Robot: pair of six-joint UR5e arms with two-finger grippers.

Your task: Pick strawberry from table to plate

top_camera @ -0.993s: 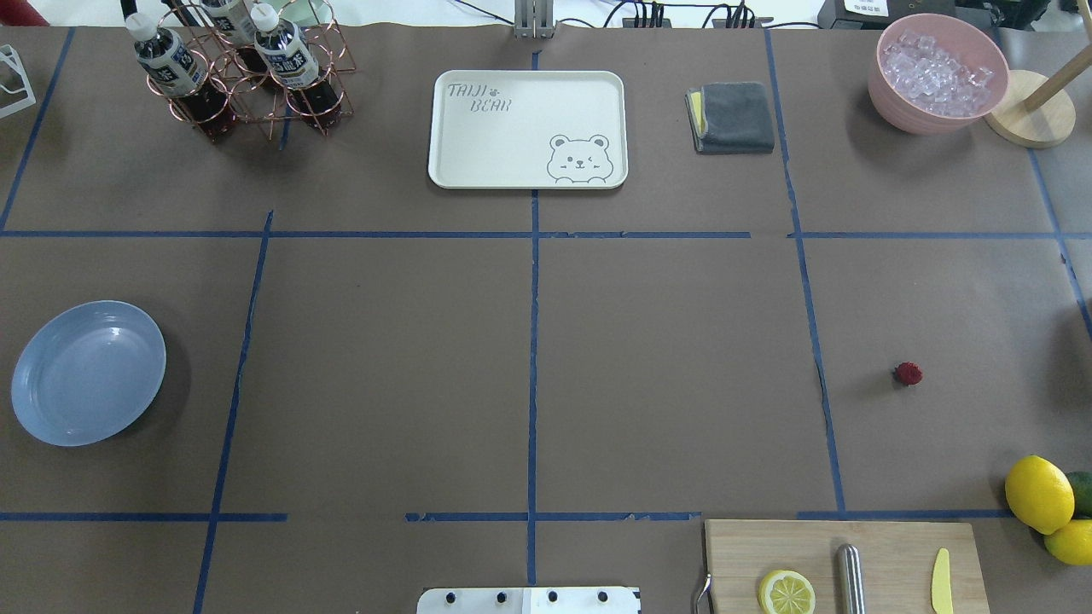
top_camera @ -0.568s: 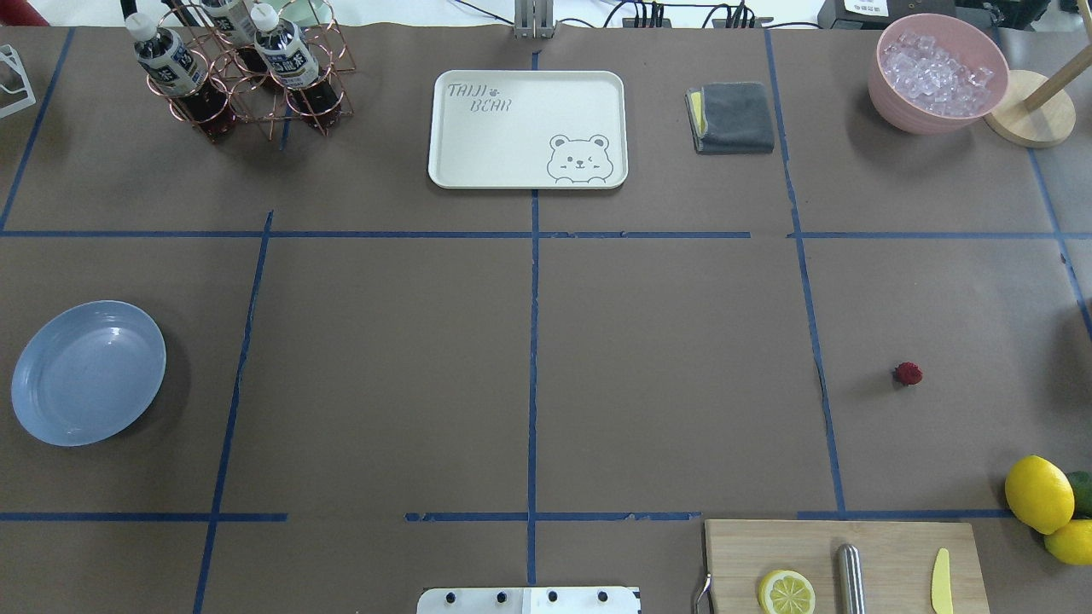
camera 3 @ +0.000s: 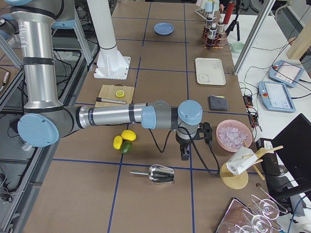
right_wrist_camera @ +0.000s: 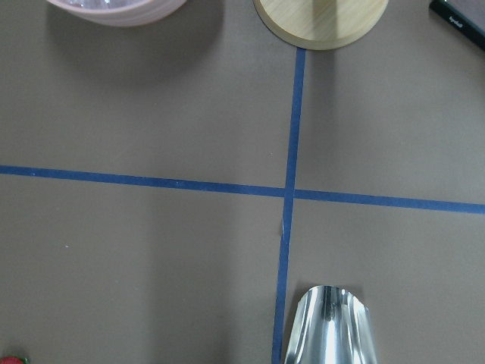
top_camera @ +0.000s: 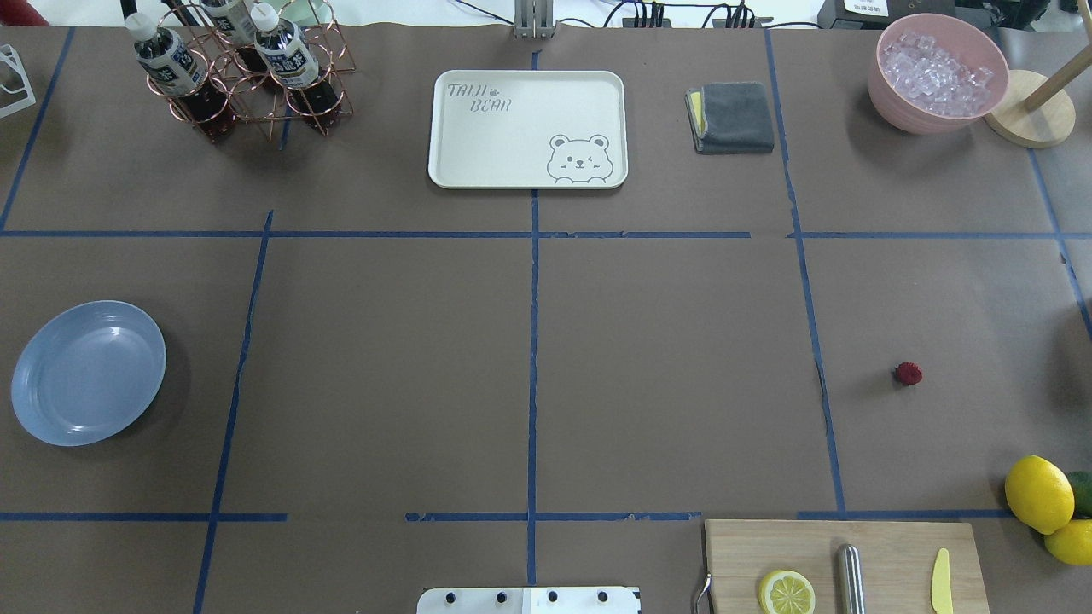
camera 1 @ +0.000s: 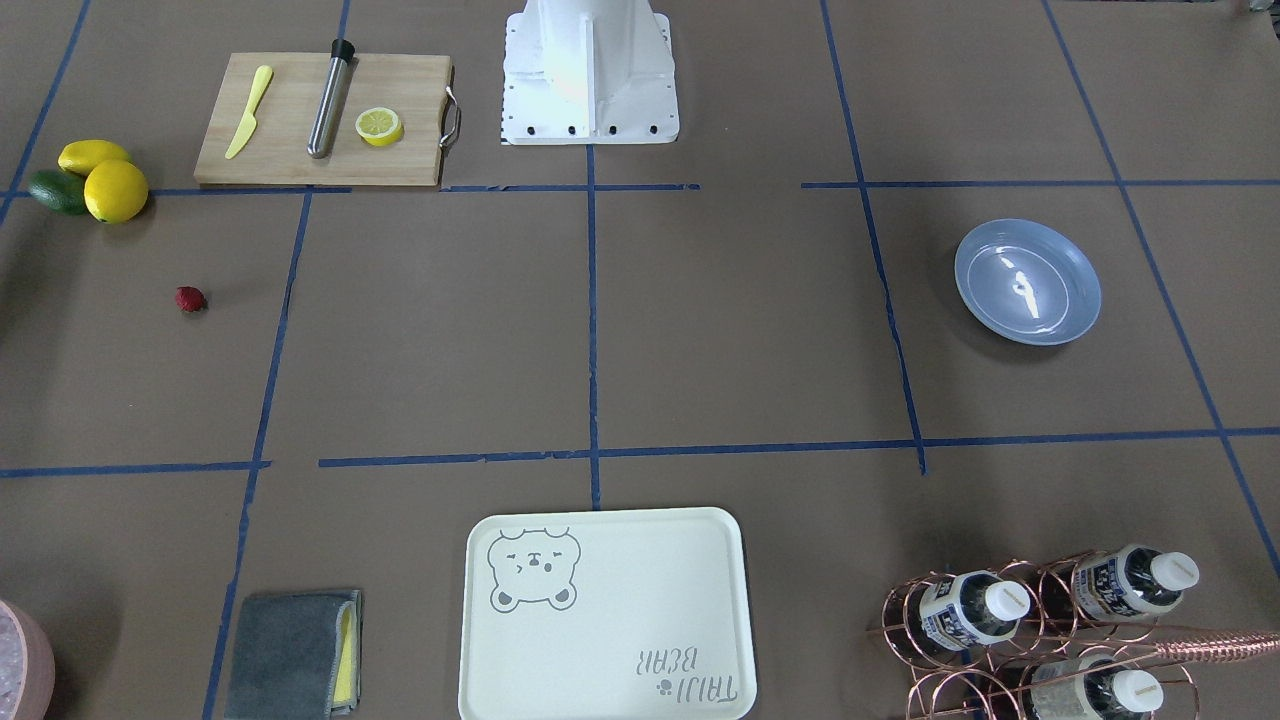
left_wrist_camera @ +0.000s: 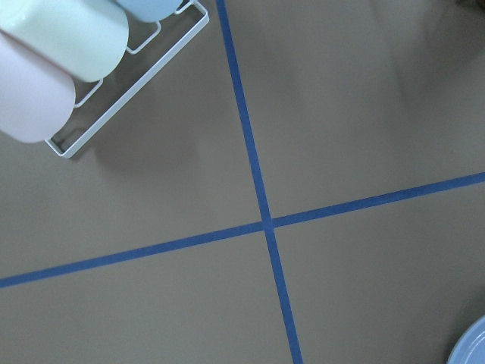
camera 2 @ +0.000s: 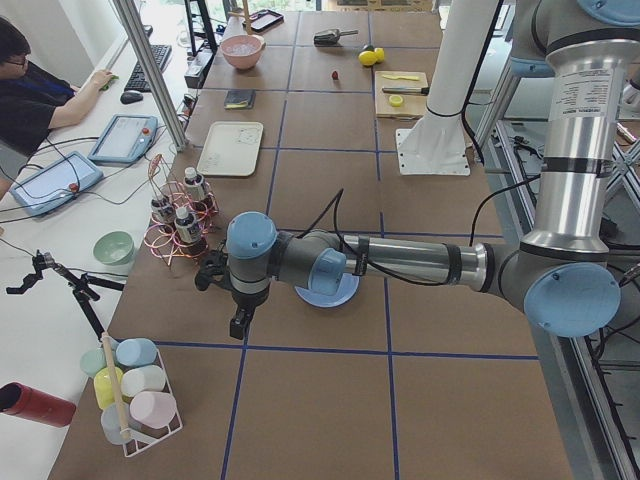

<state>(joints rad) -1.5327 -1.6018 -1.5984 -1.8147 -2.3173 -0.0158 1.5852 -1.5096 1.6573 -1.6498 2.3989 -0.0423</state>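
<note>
The strawberry [top_camera: 909, 373], tiny and dark red, lies on the brown table [top_camera: 665, 358] at the right; it also shows across the table [camera 1: 190, 299] and at the bottom-left corner of the right wrist view [right_wrist_camera: 11, 360]. The light-blue plate [top_camera: 88, 372] sits bare at the far left, with its rim [left_wrist_camera: 474, 349] in a corner of the left wrist view. My left gripper [camera 2: 240, 322] hangs over the table's left part, next to the plate. Over the right part, my right gripper [camera 3: 185, 154] hovers beyond the strawberry. I cannot tell whether either is open or shut.
A cream bear tray [top_camera: 527, 128], a bottle rack [top_camera: 247, 72], a grey cloth [top_camera: 732, 117] and a pink ice bowl [top_camera: 937, 72] line the far edge. A cutting board [top_camera: 840, 567] with a lemon half, lemons [top_camera: 1038, 493], a metal scoop [camera 3: 156, 173] and a cup rack [camera 2: 135, 385] stand nearby.
</note>
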